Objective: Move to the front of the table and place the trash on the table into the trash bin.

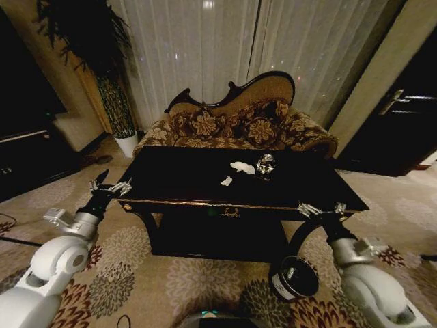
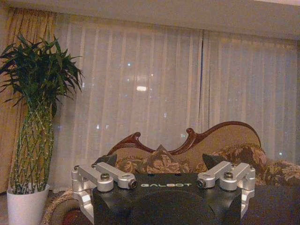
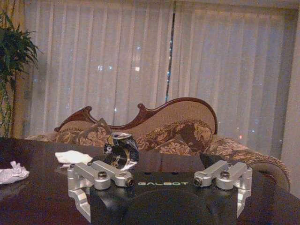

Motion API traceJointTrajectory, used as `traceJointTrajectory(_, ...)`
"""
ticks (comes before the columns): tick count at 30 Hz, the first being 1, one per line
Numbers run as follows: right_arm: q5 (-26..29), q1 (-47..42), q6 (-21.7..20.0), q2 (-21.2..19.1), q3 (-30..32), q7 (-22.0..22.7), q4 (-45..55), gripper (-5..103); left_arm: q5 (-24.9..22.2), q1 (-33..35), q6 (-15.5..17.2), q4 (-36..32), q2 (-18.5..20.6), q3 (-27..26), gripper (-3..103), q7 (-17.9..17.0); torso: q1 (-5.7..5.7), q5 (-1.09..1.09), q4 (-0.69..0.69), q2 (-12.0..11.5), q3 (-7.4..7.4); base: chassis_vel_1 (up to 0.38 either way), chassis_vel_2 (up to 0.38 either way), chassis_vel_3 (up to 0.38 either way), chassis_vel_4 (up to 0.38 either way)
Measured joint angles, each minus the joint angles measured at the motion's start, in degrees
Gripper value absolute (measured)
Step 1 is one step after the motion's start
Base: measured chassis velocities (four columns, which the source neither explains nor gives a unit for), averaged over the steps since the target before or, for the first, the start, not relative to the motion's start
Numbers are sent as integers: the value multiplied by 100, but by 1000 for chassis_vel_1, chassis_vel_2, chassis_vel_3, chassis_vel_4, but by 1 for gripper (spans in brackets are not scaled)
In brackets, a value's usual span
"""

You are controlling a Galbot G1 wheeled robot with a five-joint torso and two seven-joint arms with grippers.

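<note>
Trash (image 1: pixel 242 167) lies on table (image 1: pixel 177 179); both tools, left (image 1: pixel 109 185) and right (image 1: pixel 321 209), hover open.

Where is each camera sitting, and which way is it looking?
Head view: high on the robot, looking down at the table, trash bin and both arms.
Left wrist view: behind the open left gripper, facing the sofa, curtains and plant.
Right wrist view: behind the open right gripper, low over the table, facing the trash.
Both wrist views share the sofa.
</note>
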Motion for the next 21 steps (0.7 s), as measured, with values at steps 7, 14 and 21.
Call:
traceJointTrajectory(7,231,637,-149,-545,-316,-56,-568,100,0,0,-1,1,0,-1,100,-2,0,0,1,0,0,0,0,0,0)
traceJointTrajectory(14,589,1316,-207,-1275,-789,-182,-1072,100,0,0,-1,1,0,0,100,-1,0,0,0,0,0,0,0,0,0)
traceJointTrajectory(21,781,2376,-228,-1788,-1810,-272,-1768,100,0,0,-1,0,0,0,100,-1,0,0,1,0,0,0,0,0,0)
